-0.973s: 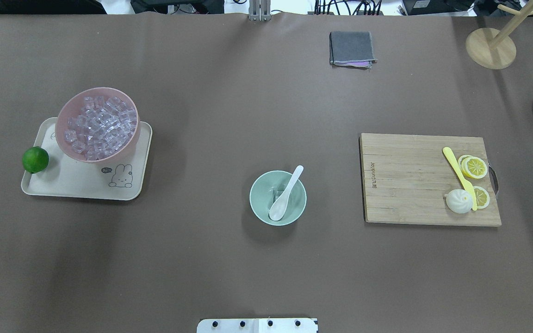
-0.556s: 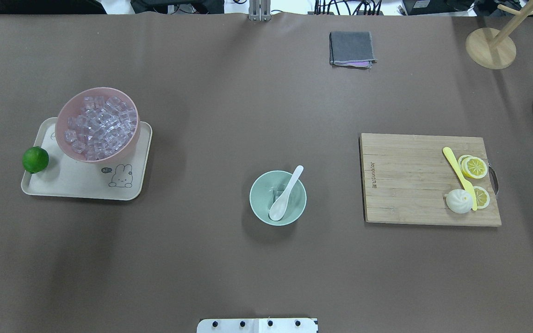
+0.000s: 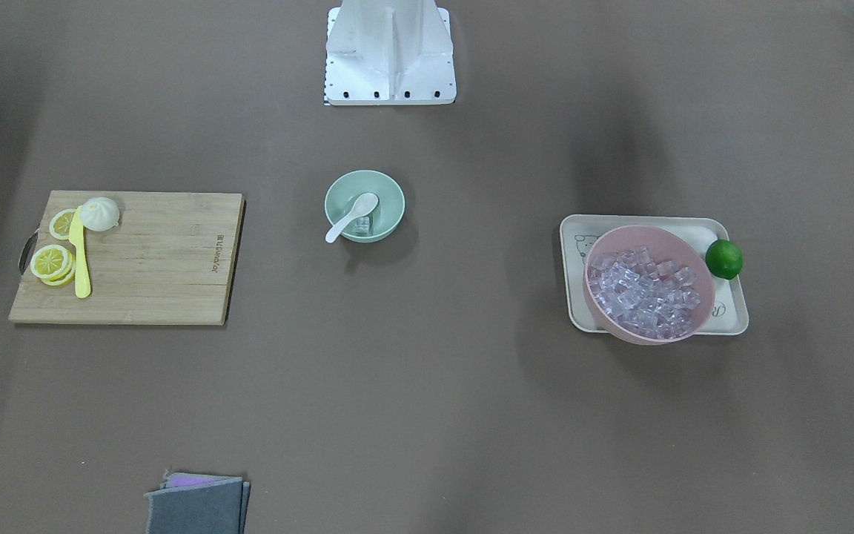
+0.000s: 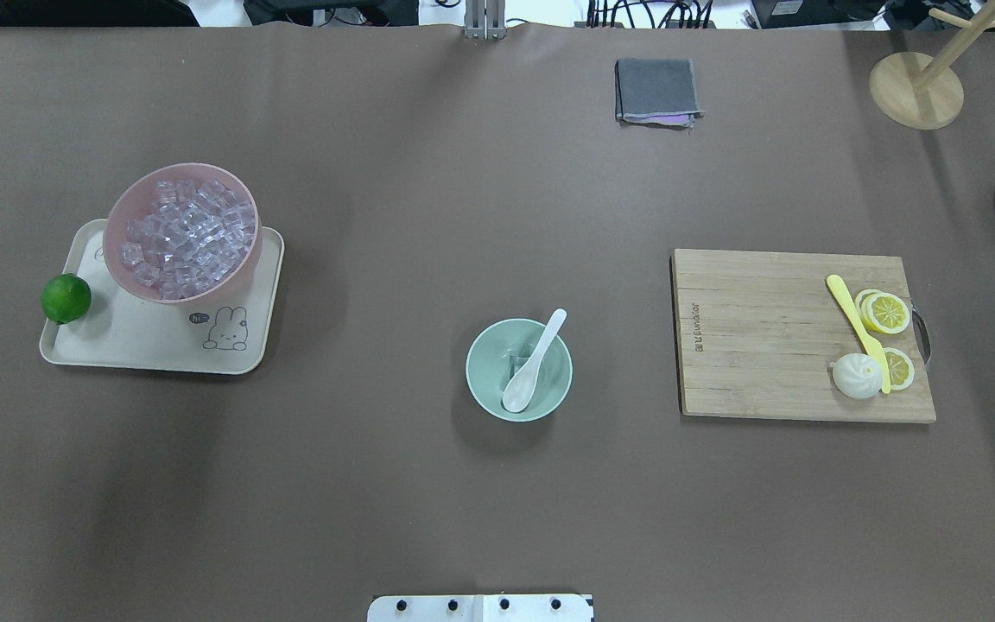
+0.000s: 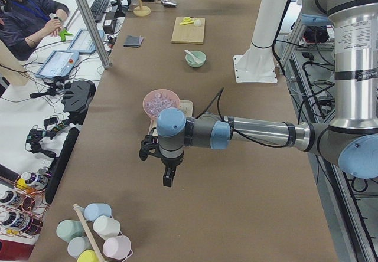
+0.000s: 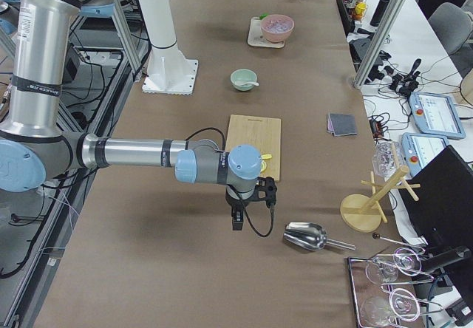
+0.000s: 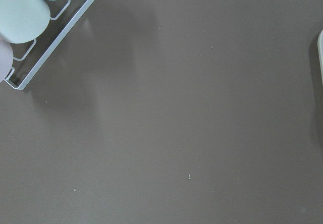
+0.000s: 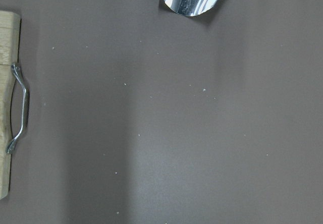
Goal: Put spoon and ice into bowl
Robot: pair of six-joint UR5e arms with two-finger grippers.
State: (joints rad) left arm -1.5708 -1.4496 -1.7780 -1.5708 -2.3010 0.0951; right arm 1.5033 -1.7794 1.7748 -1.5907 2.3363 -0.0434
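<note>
Nothing has moved since the earlier picture: the spoon leans on the rim of the bowl, scoop down beside the ice, so the task seems done, and probably therefore the left gripper and right gripper hang far away, open or closed I cannot tell.

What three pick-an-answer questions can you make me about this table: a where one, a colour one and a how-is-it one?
1. Where is the white spoon?
A. on the tray
B. in the green bowl
C. on the board

2. What colour is the big bowl holding the ice cubes?
A. blue
B. yellow
C. pink

3. How is the lemon?
A. sliced
B. whole
C. peeled

Answers:
1. B, its scoop lies inside the green bowl, handle over the rim.
2. C, its walls are pink.
3. A, round slices lie flat, showing their segments.
</note>
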